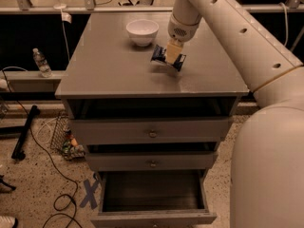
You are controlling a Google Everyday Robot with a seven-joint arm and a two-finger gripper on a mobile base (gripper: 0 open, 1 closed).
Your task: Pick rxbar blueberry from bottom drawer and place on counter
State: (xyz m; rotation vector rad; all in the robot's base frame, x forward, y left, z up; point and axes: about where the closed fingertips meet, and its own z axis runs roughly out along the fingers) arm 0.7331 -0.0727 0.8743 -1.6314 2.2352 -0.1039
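**Bar in the Claw, Over the Counter**

Gripper low over the right-centre of the counter, pale yellowish fingers opening around the rxbar blueberry. Dark wrapper covered across its middle, one end poking out to the left of the fingers and the other to the lower right. Bar tilted, with its lower edge at or just above the grey surface; cannot tell whether touching or a hair clear. Gripper hung from the white arm, slanting down from the upper right, with small dark holes along its shell.

Just beyond the bar, up and to the left, a white bowl, upright on the counter, near the bar but apart from it. Smooth grey top all around, slightly glossy, overhanging the cabinet.

Under the top, three grey drawers. Top drawer pulled out a little, small round knob at its centre, a dark gap above it. Middle drawer likewise out a little, with the same kind of knob. Bottom drawer drawn out farthest, dark interior open to view, nothing made out inside.

At the right edge, the large white robot body. To the left of the cabinet, a water bottle upright on a low ledge. On the speckled floor, black cables in loops, and a blue tape cross beside the bottom drawer's left corner.
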